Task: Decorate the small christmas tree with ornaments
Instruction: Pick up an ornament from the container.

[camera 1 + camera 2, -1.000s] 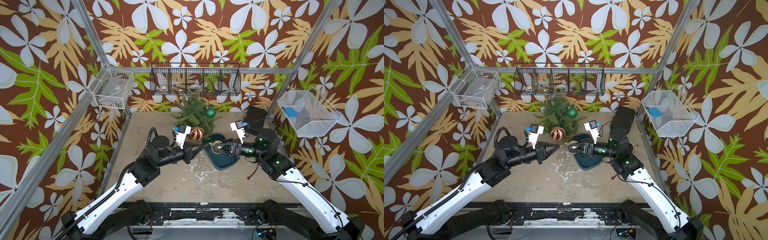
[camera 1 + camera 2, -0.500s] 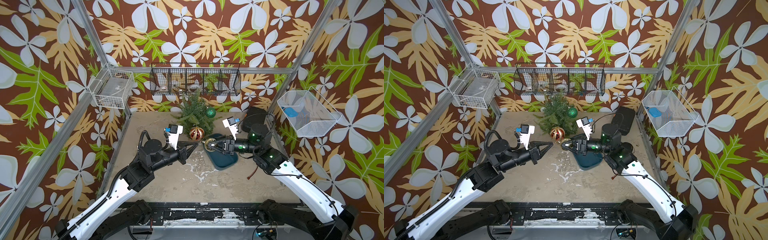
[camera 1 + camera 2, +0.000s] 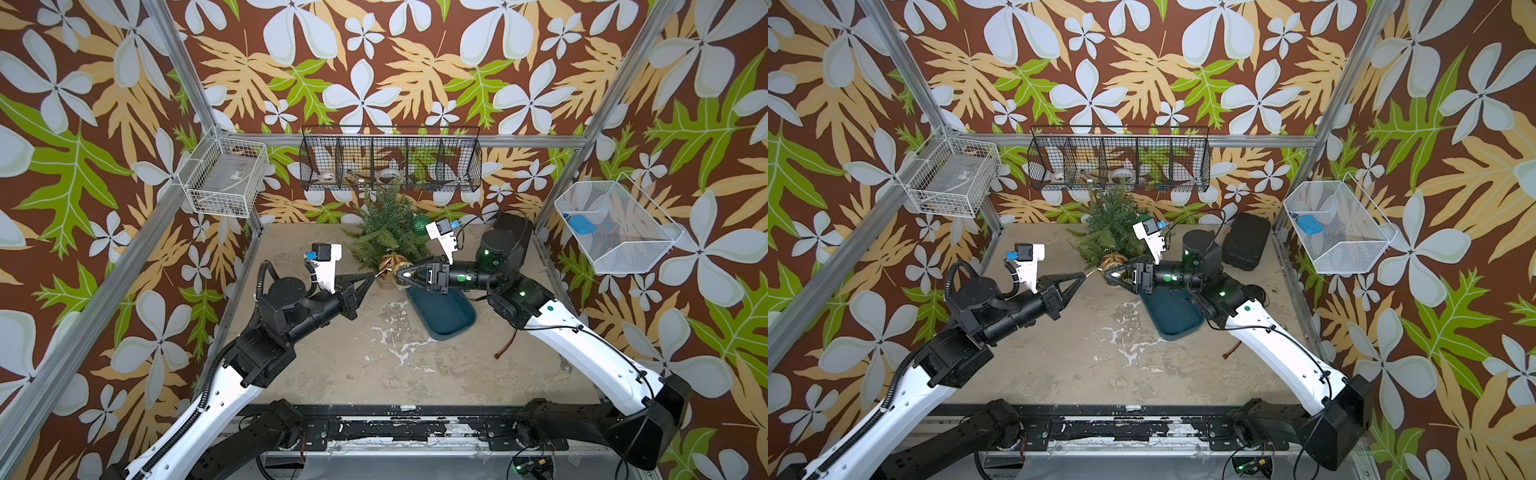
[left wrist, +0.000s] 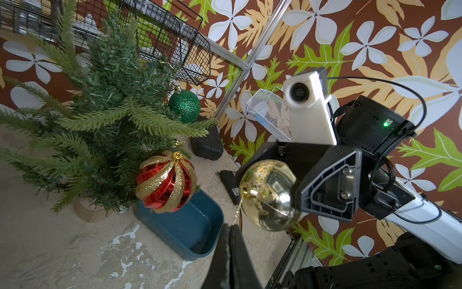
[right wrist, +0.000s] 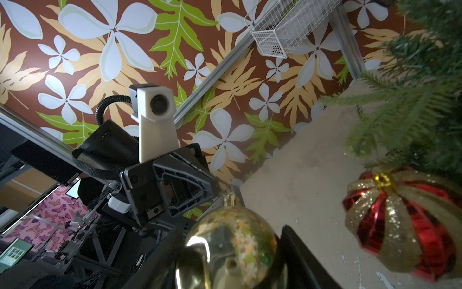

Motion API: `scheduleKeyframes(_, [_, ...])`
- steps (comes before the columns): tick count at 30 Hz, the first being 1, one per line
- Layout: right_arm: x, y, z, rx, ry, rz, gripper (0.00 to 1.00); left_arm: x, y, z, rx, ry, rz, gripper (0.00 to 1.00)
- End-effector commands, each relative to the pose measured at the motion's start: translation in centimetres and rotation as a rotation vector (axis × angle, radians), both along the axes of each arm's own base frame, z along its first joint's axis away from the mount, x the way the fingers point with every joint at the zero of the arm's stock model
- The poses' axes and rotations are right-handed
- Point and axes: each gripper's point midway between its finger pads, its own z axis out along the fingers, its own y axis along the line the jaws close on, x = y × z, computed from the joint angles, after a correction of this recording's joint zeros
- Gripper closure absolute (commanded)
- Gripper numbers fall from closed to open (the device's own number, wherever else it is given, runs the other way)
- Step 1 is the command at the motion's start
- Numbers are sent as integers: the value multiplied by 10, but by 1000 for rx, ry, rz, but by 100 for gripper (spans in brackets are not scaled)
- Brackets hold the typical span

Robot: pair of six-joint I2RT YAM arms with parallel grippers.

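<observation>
Currently the right gripper clamps the gold ball, and the left gripper, fully closed, pinches its thread at nine o'clock of it; the small christmas tree stands near, at twelve o'clock.

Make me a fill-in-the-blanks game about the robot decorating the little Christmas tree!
1. The right end effector is shut on the ___.
2. The left end effector pinches that ornament's thin gold ___.
3. The green glitter ball and the striped ball hang on the ___.
Missing words: gold ball; string; small christmas tree.
</observation>
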Motion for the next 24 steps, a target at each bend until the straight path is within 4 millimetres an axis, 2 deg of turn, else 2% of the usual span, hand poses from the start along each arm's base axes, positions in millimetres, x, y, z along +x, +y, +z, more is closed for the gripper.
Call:
scheduleKeyframes(1, [5, 6, 14, 17, -47, -7, 40, 5, 13, 4, 33, -24, 59, 100])
scheduleKeyframes(7, [14, 27, 21, -8, -58, -1, 40, 11, 27, 15, 46, -44, 111, 100])
scheduleKeyframes(18, [39, 55, 19, -81, -43, -20, 41, 37, 62, 14, -5, -26, 178, 100])
scheduleKeyframes(24, [53, 64, 10, -137, -29, -45, 40, 45, 63, 15, -23, -44, 158, 100])
